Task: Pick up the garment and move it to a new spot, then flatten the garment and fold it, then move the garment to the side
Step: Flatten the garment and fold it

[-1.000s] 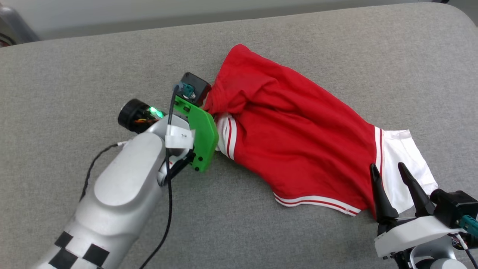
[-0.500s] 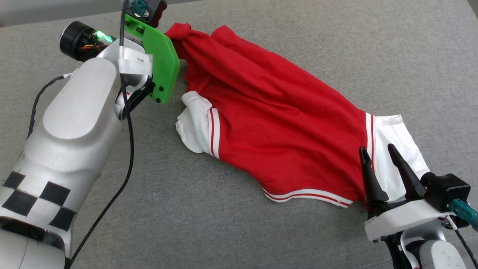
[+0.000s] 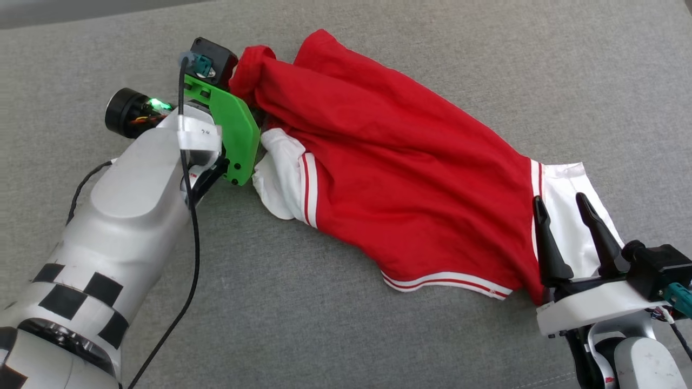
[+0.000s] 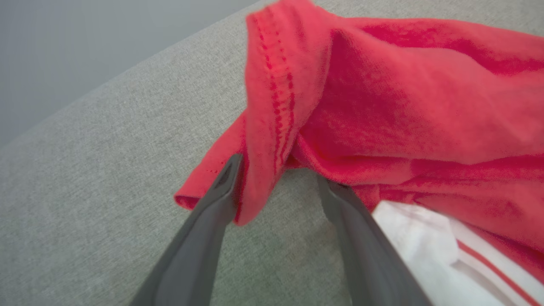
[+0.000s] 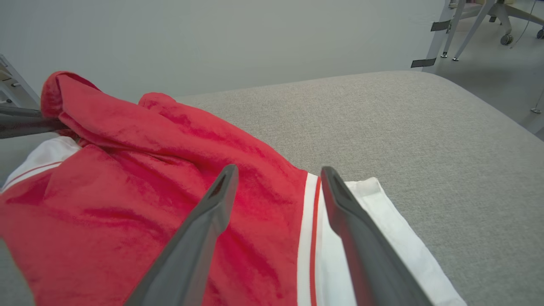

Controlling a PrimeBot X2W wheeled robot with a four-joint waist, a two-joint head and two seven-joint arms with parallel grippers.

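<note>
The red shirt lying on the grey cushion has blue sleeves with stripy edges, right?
Not quite: the sleeves are white, not blue. The head view shows the red shirt lying on the grey cushion, and its sleeves are white with stripy red-and-white edges.
</note>
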